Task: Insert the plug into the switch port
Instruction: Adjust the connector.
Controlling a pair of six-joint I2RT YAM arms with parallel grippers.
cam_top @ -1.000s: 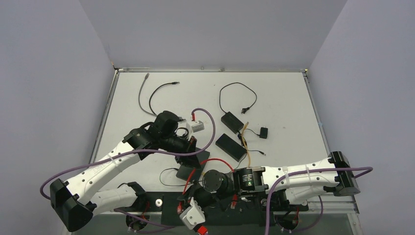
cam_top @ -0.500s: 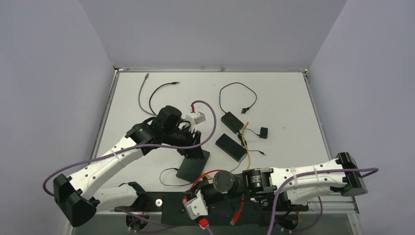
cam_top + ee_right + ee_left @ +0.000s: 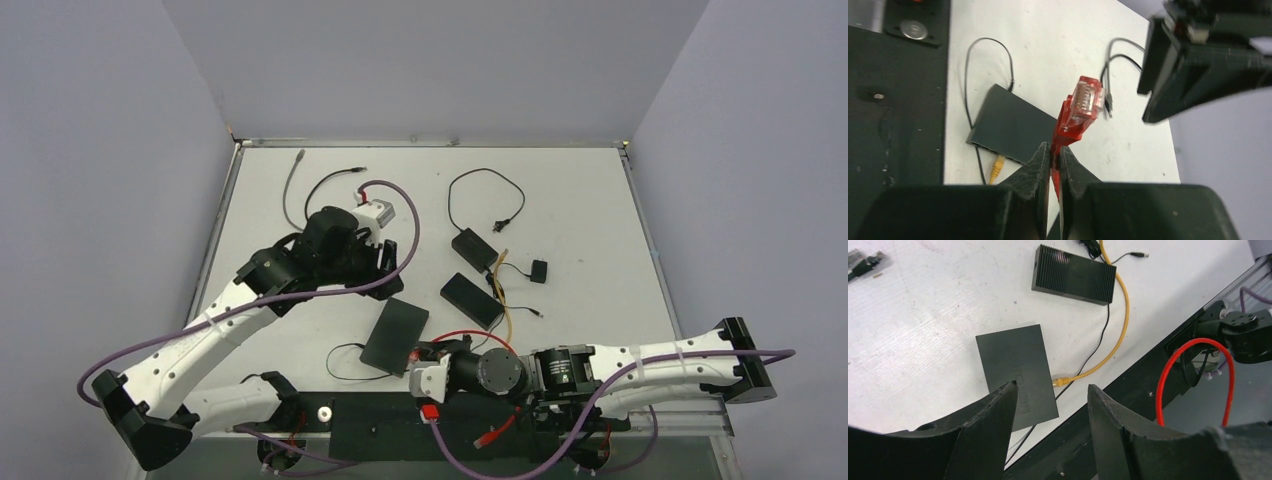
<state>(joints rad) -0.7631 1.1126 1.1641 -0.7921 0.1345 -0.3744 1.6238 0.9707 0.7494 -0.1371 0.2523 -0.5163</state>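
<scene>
The switch (image 3: 394,336) is a flat black box lying on the table near the front edge, also seen in the left wrist view (image 3: 1015,372) and the right wrist view (image 3: 1008,130). My right gripper (image 3: 1053,147) is shut on the red cable just behind the red plug (image 3: 1083,105), which sticks up past the fingertips. In the top view the right gripper (image 3: 428,354) is just right of the switch. My left gripper (image 3: 1051,386) is open and holds nothing. It hangs above and behind the switch (image 3: 388,268).
A yellow cable (image 3: 1120,315) ends in a plug at the switch's edge (image 3: 1060,381). A ribbed black adapter (image 3: 472,300) and a second one (image 3: 473,247) lie right of the switch. Loose black and grey cables (image 3: 320,190) lie at the back. A black base plate (image 3: 450,430) runs along the front.
The left gripper opened, let go of the switch and moved towards the back of the table. The switch now lies flat. The right gripper swung towards the back, beside the switch, still holding the red plug.
</scene>
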